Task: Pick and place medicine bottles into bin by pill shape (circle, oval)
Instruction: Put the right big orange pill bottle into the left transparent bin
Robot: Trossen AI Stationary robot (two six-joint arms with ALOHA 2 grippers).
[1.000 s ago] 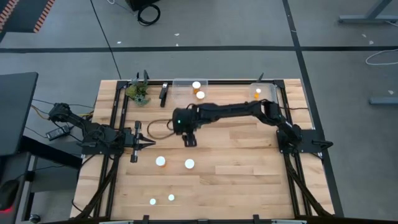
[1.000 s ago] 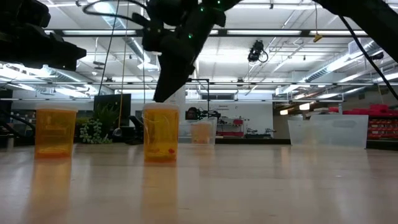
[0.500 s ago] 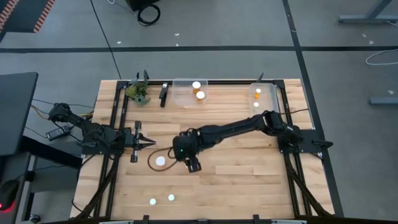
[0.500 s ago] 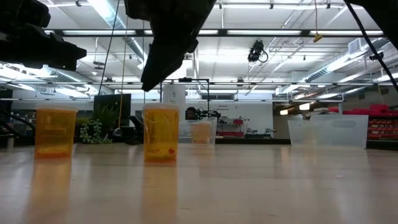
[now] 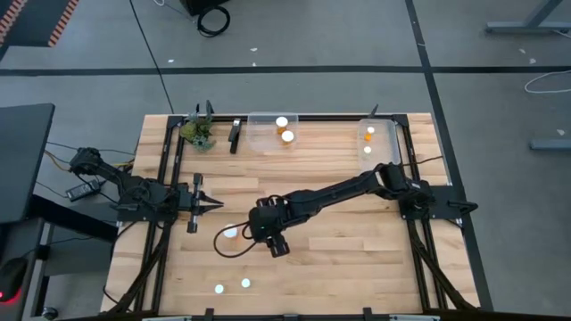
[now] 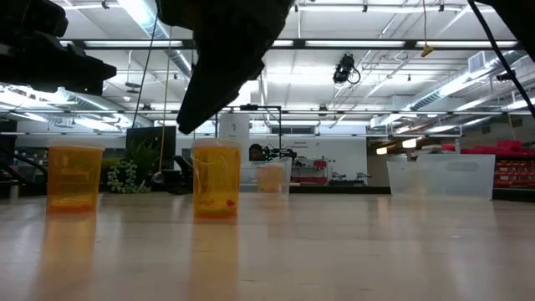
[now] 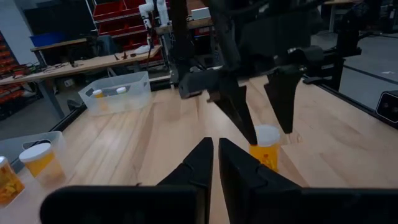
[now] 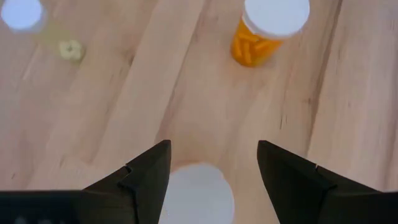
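Observation:
Several orange medicine bottles with white caps stand on the wooden table. My right gripper (image 5: 277,246) hangs open, slanting down, over one bottle (image 7: 267,147), whose cap (image 8: 196,193) shows between and below the two fingers without touching them. A second bottle (image 5: 230,233) stands just to its left. Two small bottles (image 5: 219,288) (image 5: 245,283) stand near the front edge. My left gripper (image 5: 211,206) rests shut and level at the table's left side, pointing at the others.
Two clear bins stand at the far edge: a middle one (image 5: 268,134) holding two bottles and a right one (image 5: 381,141) holding two. A small plant (image 5: 198,134) and a dark stand (image 5: 235,135) sit far left. Bare wood lies to the right of my right gripper.
My right gripper has swung from the table's middle toward the near edge, sinking a little, and now stands over the right one of the two middle bottles. Its fingers have stayed apart. No bottle has moved.

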